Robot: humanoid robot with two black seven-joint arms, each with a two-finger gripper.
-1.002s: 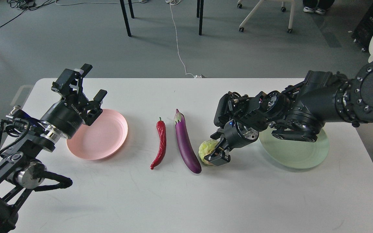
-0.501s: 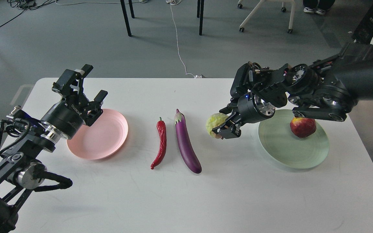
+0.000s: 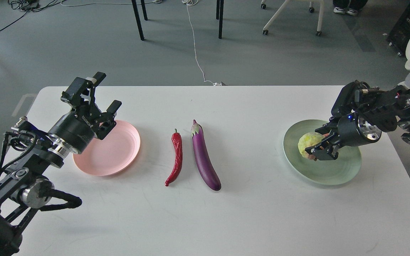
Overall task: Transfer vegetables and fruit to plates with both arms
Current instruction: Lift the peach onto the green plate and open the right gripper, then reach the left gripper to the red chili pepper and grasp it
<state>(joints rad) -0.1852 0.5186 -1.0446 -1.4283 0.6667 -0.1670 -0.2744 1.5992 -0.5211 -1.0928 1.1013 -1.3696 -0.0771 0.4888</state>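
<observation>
Near the table's right edge, the right gripper (image 3: 321, 151) clamps a yellow-green fruit (image 3: 309, 143) over the green plate (image 3: 343, 172). The left gripper (image 3: 100, 96) hangs spread above the bare pink plate (image 3: 114, 156). Mid-table, the chili (image 3: 176, 156) and eggplant (image 3: 204, 158) await transfer.

left gripper (image 3: 96, 93): fingers spread, raised near bench's far-left corner | right gripper (image 3: 321, 150): clamped on load, near right edge
</observation>
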